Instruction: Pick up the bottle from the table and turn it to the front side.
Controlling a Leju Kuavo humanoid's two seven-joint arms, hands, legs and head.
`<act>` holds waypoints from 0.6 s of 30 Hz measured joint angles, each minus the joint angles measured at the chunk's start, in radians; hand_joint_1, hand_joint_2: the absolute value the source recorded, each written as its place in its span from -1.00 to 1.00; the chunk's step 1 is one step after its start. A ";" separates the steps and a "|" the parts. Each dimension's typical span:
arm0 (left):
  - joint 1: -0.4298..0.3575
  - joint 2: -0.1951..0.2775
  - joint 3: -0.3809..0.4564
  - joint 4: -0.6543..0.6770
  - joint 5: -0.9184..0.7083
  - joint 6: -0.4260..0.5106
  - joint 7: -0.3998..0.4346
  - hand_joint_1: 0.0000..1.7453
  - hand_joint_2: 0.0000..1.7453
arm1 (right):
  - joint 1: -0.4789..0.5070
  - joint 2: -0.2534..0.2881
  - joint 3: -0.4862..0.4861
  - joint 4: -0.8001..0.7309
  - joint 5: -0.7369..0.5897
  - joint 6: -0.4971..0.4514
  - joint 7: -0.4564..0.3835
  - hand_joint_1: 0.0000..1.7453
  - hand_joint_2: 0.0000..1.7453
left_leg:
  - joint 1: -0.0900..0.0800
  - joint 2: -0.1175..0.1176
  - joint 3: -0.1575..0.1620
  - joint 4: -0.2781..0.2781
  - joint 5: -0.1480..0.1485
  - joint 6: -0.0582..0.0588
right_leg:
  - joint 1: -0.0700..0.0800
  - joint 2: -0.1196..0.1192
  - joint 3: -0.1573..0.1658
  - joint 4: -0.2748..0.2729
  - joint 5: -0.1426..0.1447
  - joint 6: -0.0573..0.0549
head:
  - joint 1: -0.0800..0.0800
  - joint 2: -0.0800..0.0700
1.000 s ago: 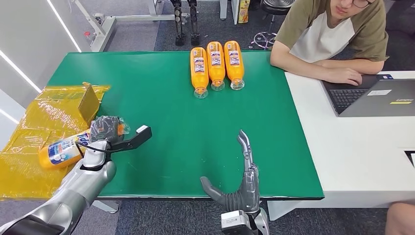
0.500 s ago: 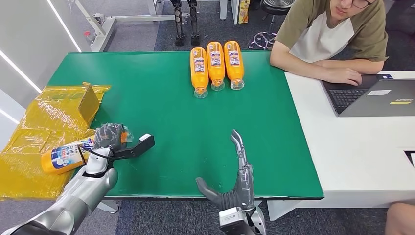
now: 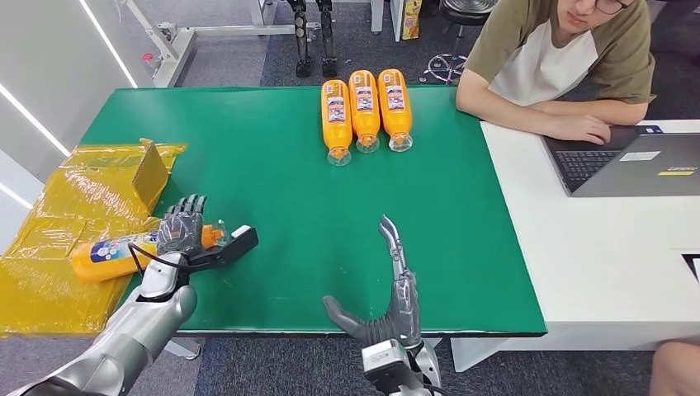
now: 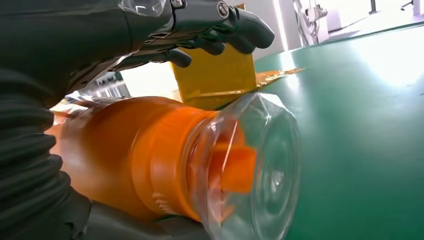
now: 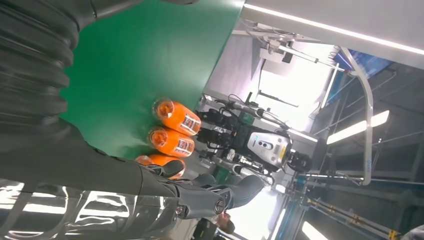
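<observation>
Head view: the left hand (image 3: 183, 229) sits at the left edge of the green worktop (image 3: 289, 190), its fingers spread over the neck end of an orange bottle (image 3: 115, 256) and its thumb under the bottle. The bottle lies on its side, label up, its body on the crinkled yellow plastic sheet (image 3: 74, 206) and its capped end reaching onto the green surface under the hand. A yellow cardboard flap (image 3: 151, 169) stands up from the sheet just behind. The right hand (image 3: 388, 289) hovers over the near edge of the worktop, empty, fingers straight and thumb splayed. Three more orange bottles (image 3: 364, 109) lie side by side at the far edge, caps toward the robot. A person (image 3: 561, 58) leans on the adjoining white desk (image 3: 594, 247) beside a laptop (image 3: 627, 161).

Left wrist view: the bottle (image 4: 165, 175) lies against the palm, its clear cap cover close to the camera. The dark fingers (image 4: 210, 30) arch above it without touching, so the left hand is loosely open around it.

Right wrist view: the right hand's fingers (image 5: 210, 192) extend with nothing in them, and the three bottles (image 5: 172, 132) lie well beyond on the green surface.
</observation>
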 joint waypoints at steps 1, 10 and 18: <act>0.000 -0.002 0.016 0.000 0.034 -0.016 -0.037 -1.00 1.00 | -0.001 0.000 0.000 0.002 -0.004 0.000 -0.001 -1.00 1.00 | 0.000 0.000 0.000 0.000 0.000 0.000 | 0.000 0.000 0.000 0.000 0.000 0.000 | 0.000 0.000; -0.035 -0.012 0.279 -0.002 0.385 -0.556 -0.480 -1.00 1.00 | -0.012 0.001 0.000 0.023 -0.051 0.015 -0.029 -1.00 1.00 | 0.000 -0.007 0.007 -0.002 0.000 0.000 | 0.000 -0.007 0.009 0.000 -0.003 -0.001 | 0.000 0.000; -0.042 0.023 0.427 -0.012 0.504 -0.894 -0.715 -1.00 1.00 | -0.014 0.006 -0.003 0.035 -0.056 0.011 -0.038 -1.00 1.00 | 0.000 -0.003 0.009 -0.002 0.002 -0.003 | 0.000 -0.004 0.007 0.000 -0.001 -0.005 | 0.000 0.000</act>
